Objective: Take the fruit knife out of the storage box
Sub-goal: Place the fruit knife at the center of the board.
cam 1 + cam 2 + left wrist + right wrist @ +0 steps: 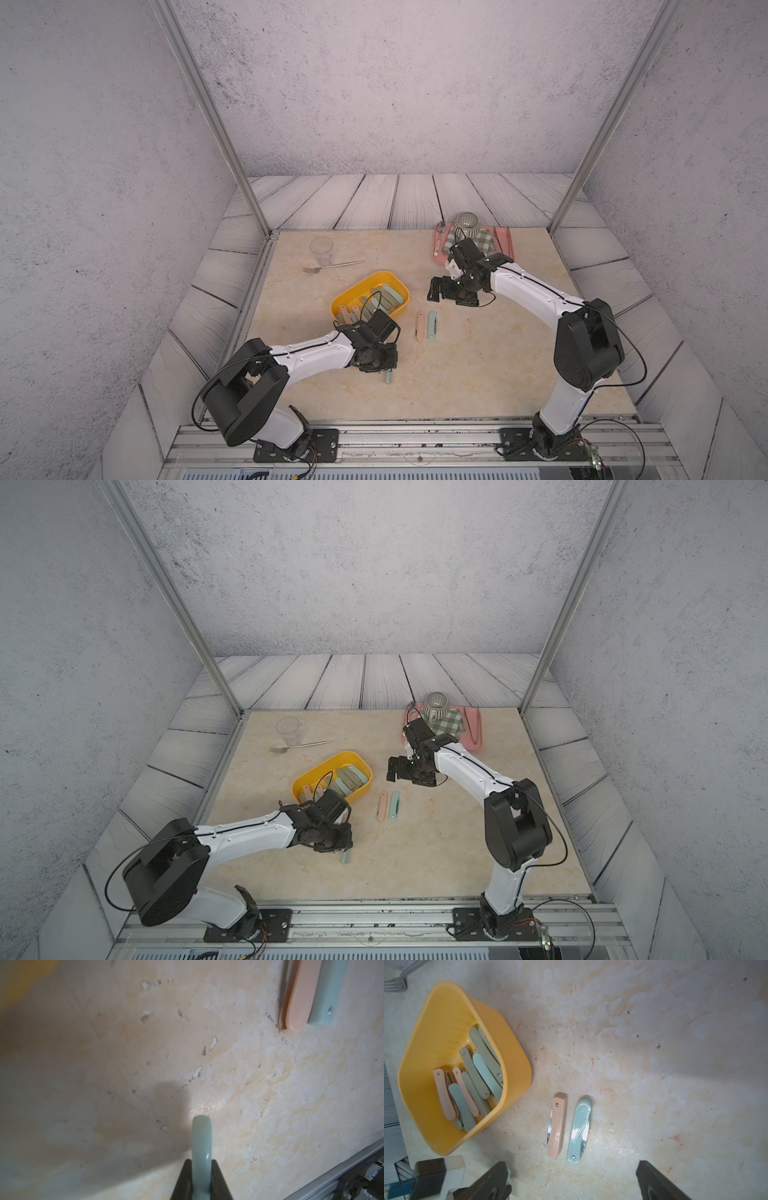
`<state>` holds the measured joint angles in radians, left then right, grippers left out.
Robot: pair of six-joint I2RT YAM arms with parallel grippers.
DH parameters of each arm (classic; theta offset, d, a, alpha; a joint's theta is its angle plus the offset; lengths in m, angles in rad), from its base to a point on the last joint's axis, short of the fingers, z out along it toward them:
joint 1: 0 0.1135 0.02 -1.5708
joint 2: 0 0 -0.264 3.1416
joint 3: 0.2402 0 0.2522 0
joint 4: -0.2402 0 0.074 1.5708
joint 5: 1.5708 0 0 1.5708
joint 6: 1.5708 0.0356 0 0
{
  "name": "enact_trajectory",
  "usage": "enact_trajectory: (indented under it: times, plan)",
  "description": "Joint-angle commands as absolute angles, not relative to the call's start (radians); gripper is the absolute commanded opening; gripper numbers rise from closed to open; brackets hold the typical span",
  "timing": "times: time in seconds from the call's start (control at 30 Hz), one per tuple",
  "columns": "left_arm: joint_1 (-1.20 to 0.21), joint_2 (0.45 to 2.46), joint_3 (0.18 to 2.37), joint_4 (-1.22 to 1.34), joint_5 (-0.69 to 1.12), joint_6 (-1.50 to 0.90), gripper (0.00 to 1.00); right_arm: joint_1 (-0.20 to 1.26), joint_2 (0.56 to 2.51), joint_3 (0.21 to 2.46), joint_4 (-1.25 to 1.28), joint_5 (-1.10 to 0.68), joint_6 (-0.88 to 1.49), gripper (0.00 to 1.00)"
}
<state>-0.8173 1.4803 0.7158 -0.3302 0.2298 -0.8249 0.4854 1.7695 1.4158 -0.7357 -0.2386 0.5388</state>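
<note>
Left arm [311, 357] comes in low from lower left, wrist bent down just below the box. Left gripper [201, 1167] pinches a pale green fruit knife [201, 1142]. The knife is out of the box, its end poking out under the gripper in both top views. Box [353, 293] sits centre frame with folded knives [477, 1076] piled inside. Right of it, pink knife [419, 326] and green knife [432, 325] lie side by side, not touching. Right arm [532, 291] arcs in from lower right, right gripper [573, 1176] spread wide, holding nothing, above the table [478, 365] just up-frame of that pair. Bare table lower centre and right. Rail [415, 436] along the bottom edge.
</note>
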Motion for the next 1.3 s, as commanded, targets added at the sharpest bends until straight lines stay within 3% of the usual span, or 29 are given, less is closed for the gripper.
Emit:
enact_trajectory:
  times: [0.0, 0.23, 0.37, 0.47, 0.93, 1.27]
  plan:
    - [-0.827, 1.501, 0.719, -0.297, 0.215, -0.84, 0.0, 0.478, 1.736, 1.41, -0.731, -0.257, 0.535, 0.99]
    - [-0.831, 1.548, 0.734, -0.297, 0.211, -0.848, 0.01, 0.476, 1.733, 1.408, -0.729, -0.264, 0.532, 0.99]
    - [-0.833, 1.543, 0.741, -0.327, 0.198, -0.848, 0.22, 0.473, 1.732, 1.404, -0.729, -0.267, 0.53, 0.99]
    - [-0.834, 1.546, 0.75, -0.351, 0.191, -0.849, 0.31, 0.474, 1.732, 1.405, -0.726, -0.271, 0.53, 0.99]
    - [-0.836, 1.492, 0.804, -0.46, 0.118, -0.826, 0.46, 0.474, 1.742, 1.417, -0.728, -0.285, 0.512, 0.99]
    - [-0.824, 1.332, 1.006, -0.706, -0.118, -0.747, 0.56, 0.51, 1.803, 1.521, -0.782, -0.283, 0.441, 0.99]
